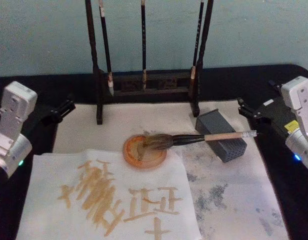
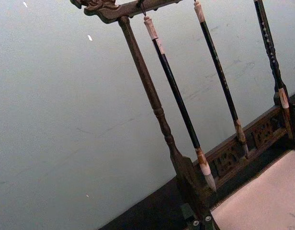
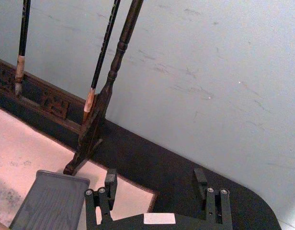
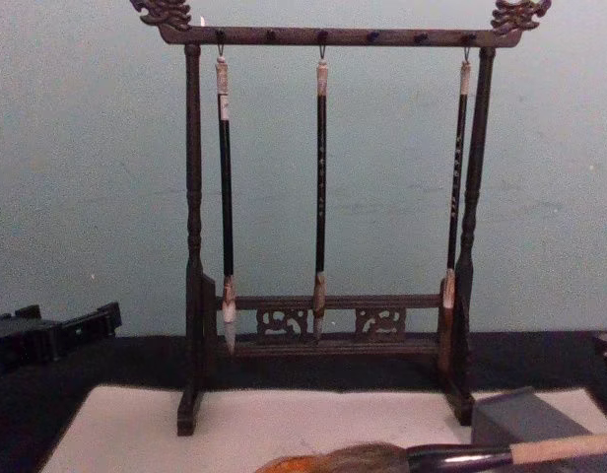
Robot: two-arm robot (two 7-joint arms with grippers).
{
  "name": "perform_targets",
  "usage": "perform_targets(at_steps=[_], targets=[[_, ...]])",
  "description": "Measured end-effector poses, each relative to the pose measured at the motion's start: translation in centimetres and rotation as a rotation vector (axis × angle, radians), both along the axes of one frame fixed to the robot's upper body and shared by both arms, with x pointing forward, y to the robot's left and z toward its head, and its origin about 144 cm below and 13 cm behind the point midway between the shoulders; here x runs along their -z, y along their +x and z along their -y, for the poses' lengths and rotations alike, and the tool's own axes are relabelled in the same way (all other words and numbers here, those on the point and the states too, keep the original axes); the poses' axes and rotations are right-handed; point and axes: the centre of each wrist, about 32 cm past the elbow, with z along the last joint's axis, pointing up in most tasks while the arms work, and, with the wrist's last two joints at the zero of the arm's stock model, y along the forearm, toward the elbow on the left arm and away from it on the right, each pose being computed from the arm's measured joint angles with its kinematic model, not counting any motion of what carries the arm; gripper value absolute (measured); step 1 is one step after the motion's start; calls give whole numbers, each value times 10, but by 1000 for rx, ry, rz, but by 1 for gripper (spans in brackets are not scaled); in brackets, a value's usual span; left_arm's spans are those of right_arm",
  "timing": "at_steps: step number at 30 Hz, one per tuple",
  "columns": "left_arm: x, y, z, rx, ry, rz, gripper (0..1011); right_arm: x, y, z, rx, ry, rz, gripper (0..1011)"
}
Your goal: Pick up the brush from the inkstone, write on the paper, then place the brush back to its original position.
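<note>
Grey-brown bristles of the brush are rested on the round orange inkstone, near the scene centre. The handle is laid to the right across the top of a grey block, with the white end cap projecting beyond the block's right side. The brush is not held by either gripper.

The paper is laid flat at the near left, over a stained beige mat. Its far right corner lies just beside the inkstone. Tan strokes are marked across the sheet.

A dark wooden rack is stood at the far edge of the mat, and three thin brushes are hung from its top bar.

The left gripper is held above the black table at the far left, well apart from the paper; it is spread wide. The right gripper is positioned at the right, near the end cap but not touching it. Its fingers are spread wide, with nothing between them.
</note>
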Motion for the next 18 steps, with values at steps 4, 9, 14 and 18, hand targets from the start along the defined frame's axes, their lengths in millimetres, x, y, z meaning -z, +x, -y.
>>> perform_targets(at_steps=[4,9,14,18], targets=[[0,0,0,0,0,0,1002,0,0,0,0,0,0,1008],[0,0,0,0,0,0,1002,0,0,0,0,0,0,1008],[0,0,0,0,0,0,1002,0,0,0,0,0,0,1008],[0,0,0,0,0,0,1000,0,0,0,0,0,0,1008]])
